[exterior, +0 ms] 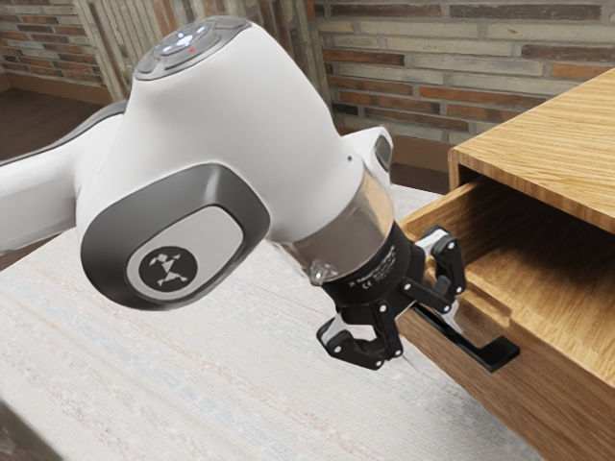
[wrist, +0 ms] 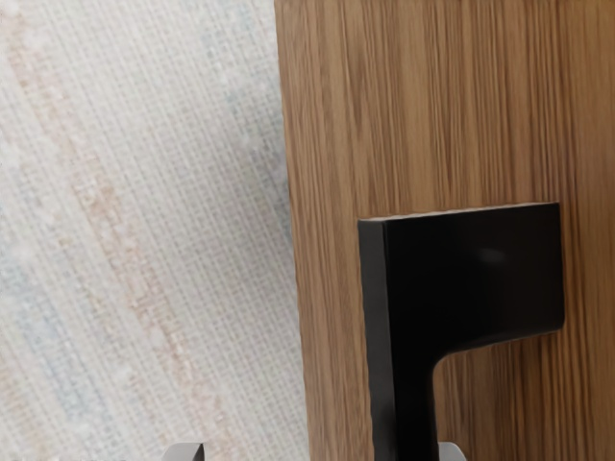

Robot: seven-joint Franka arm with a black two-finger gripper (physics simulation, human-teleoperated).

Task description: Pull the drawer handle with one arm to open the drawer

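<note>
Already partly out: drawer [exterior: 538,288] stands open from the wooden cabinet [exterior: 548,134] on the counter [exterior: 192,384], toward the exterior view's right. Black bar handle [exterior: 476,348] runs lengthwise along the drawer front, one end passing between the fingers of the hand [exterior: 415,325]. Hand wide, not clamped on the bar. Pull, as I judge, goes straight away from the cabinet, square to the bar.

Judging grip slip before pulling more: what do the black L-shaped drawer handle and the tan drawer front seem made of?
Black L-shaped drawer handle: matte black metal or hard plastic, can't tell; flat, even, faint sheen. Tan drawer front: wood or veneer, fine straight grain lines, satin look.
</note>
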